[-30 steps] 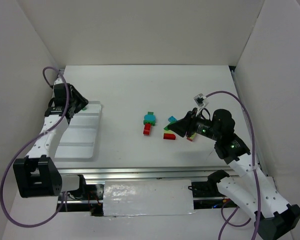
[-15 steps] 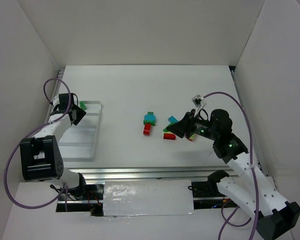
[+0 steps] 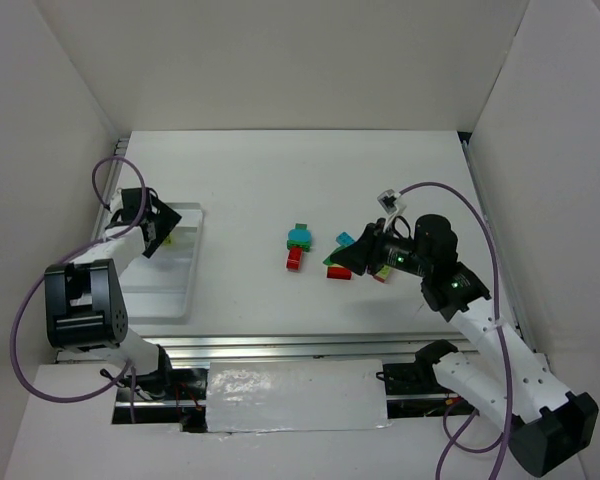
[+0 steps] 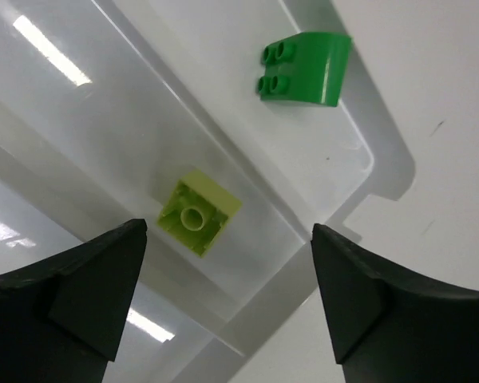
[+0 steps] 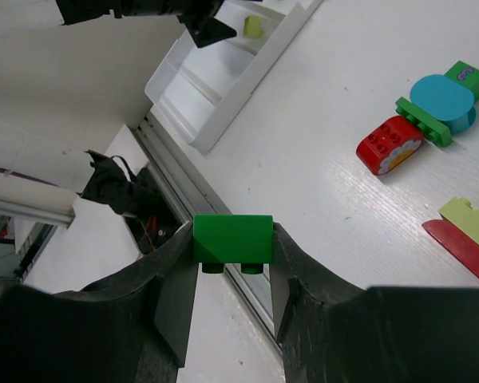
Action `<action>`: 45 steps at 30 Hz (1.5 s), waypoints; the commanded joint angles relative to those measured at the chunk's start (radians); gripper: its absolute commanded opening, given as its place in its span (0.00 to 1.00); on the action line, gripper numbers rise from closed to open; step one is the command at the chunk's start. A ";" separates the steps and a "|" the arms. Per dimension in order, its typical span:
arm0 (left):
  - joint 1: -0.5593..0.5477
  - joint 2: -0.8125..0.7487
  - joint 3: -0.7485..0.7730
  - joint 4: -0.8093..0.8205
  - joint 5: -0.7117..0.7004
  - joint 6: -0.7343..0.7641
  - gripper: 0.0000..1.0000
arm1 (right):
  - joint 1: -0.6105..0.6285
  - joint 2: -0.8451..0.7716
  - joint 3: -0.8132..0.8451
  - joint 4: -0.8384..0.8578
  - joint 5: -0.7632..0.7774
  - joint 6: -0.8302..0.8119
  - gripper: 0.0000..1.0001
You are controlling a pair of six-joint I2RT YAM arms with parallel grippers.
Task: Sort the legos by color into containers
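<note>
right gripper (image 5: pixel 232 259) pinches a green brick (image 5: pixel 232 238); next, hand it over to the left gripper. left gripper (image 4: pixel 227 267) hangs spread.

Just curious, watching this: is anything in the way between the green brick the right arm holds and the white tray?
Yes. A cluster of teal, red and green bricks lies on the table between the held brick and the tray, and the open left gripper hovers over the tray's far end.
</note>
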 commanded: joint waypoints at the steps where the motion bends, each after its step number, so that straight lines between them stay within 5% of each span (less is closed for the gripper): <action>1: 0.004 -0.044 -0.004 -0.020 -0.011 -0.010 1.00 | 0.005 0.023 0.014 0.061 -0.023 0.002 0.00; 11: -0.011 -0.216 0.027 -0.055 0.048 0.045 1.00 | 0.015 0.103 0.026 0.107 -0.029 0.027 0.00; 14: -0.048 -0.277 0.001 0.119 0.433 0.154 1.00 | 0.017 0.127 0.017 0.165 -0.096 0.065 0.00; 21: -0.388 -0.316 0.128 0.199 0.799 0.318 1.00 | 0.015 0.135 0.035 0.250 -0.203 0.139 0.01; 26: -0.572 -0.352 0.051 0.470 1.134 0.210 1.00 | 0.015 0.072 0.035 0.303 -0.281 0.182 0.01; 28: -0.674 -0.360 0.030 0.598 1.170 0.189 1.00 | 0.017 0.046 0.030 0.322 -0.299 0.197 0.01; 33: -0.836 -0.348 0.068 0.547 1.165 0.287 1.00 | 0.015 0.012 0.038 0.332 -0.344 0.200 0.00; 38: -0.881 -0.328 0.068 0.638 1.194 0.234 0.97 | 0.017 -0.018 0.026 0.365 -0.384 0.205 0.01; 45: -0.902 -0.291 0.105 0.647 1.190 0.220 0.75 | 0.015 -0.012 0.021 0.377 -0.396 0.202 0.01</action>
